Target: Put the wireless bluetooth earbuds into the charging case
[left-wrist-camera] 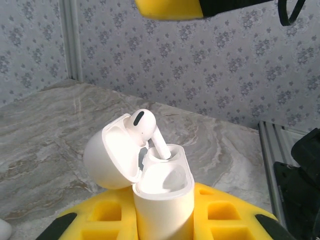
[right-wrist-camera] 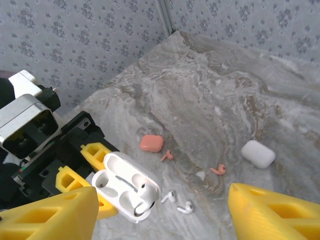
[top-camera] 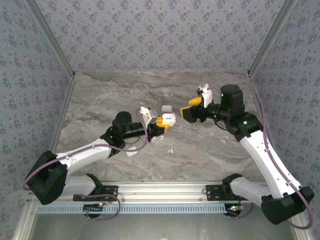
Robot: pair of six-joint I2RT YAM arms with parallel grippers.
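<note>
My left gripper (left-wrist-camera: 165,222) is shut on an open white charging case (left-wrist-camera: 162,190), held upright with its lid (left-wrist-camera: 107,155) swung back. One white earbud (left-wrist-camera: 144,126) stands with its stem in the far slot, its head sticking up; the near slot is empty. The same case (right-wrist-camera: 125,187) and earbud (right-wrist-camera: 146,194) show in the right wrist view. My right gripper (right-wrist-camera: 162,220) hovers open above them with nothing between its yellow fingers (right-wrist-camera: 50,215). Two loose white earbuds (right-wrist-camera: 168,197) (right-wrist-camera: 185,207) and two orange ones (right-wrist-camera: 167,155) (right-wrist-camera: 218,170) lie on the table.
A closed salmon case (right-wrist-camera: 151,143) and a closed white case (right-wrist-camera: 258,153) rest on the marble table (top-camera: 215,150). From above, the left gripper (top-camera: 161,125) and right gripper (top-camera: 189,113) sit close together mid-table. Patterned walls enclose three sides.
</note>
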